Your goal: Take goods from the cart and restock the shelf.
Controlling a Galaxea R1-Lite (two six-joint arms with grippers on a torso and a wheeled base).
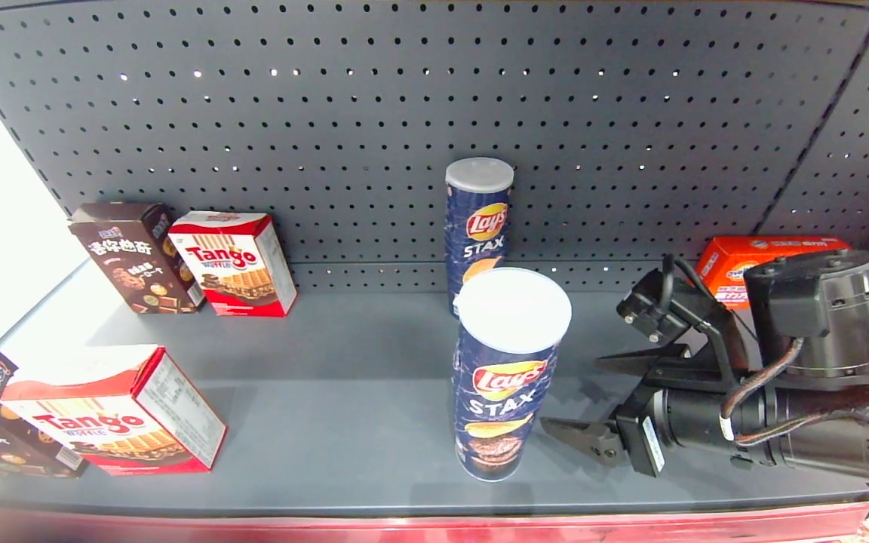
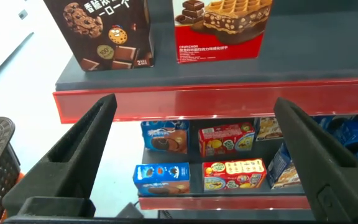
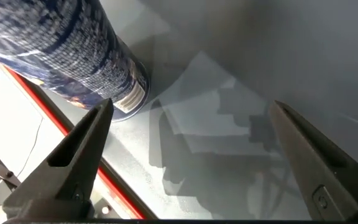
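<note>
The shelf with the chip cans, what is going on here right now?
The robot is restocking the shelf. Its right gripper is open just beside the front chip can, which stands upright near the shelf's edge, in front of a second chip can. The gripper holds nothing. The left gripper is open and empty, out in front of the shelf's red edge.

Right hand (image 1: 572, 394) tilts down, pointing left, fingers spread; left hand (image 2: 194, 102) spread too.
</note>
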